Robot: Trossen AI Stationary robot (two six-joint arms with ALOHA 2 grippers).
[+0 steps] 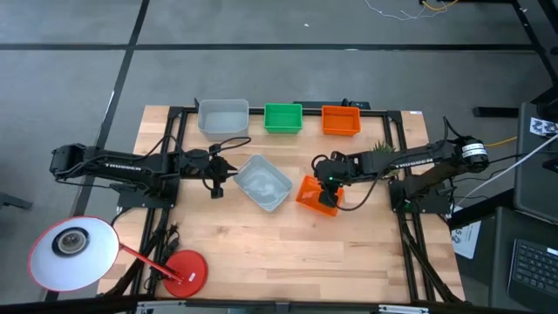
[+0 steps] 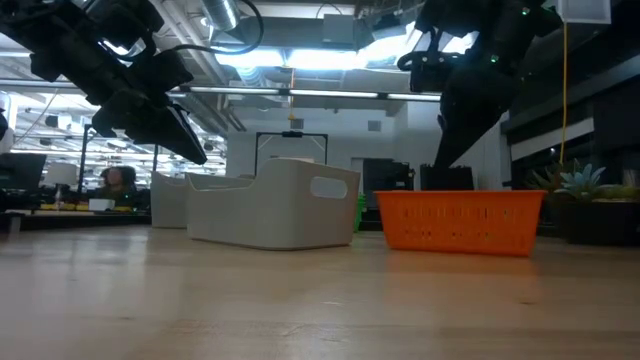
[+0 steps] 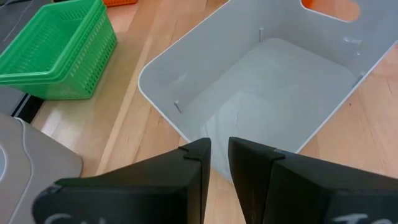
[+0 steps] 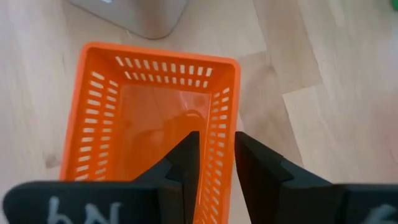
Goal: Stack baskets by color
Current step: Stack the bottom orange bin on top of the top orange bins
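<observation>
Right in the middle of the worktop, a loose orange basket sits tilted off square, and the right end effector hovers above it, its fingers over a long perforated wall but still higher than the rim. The fingers stand a little apart with nothing between them.

Just beside the orange basket, a loose grey basket lies turned at an angle, with a cut-out handle in its end wall. The left end effector hangs just off its near rim, above the wood, its fingers almost together with only a thin slit between them and nothing in it.

Along the far edge, 3 stations stand in a row: a grey basket, a green basket stack and an orange basket. From the left wrist view the green ones show 2 nested rims, so at least 2 are stacked there; how many are in the grey and orange piles I cannot tell.

Further out, a small spiky plant stands by the right arm, and a red disc lies at the near left corner next to a round white lamp shade.
</observation>
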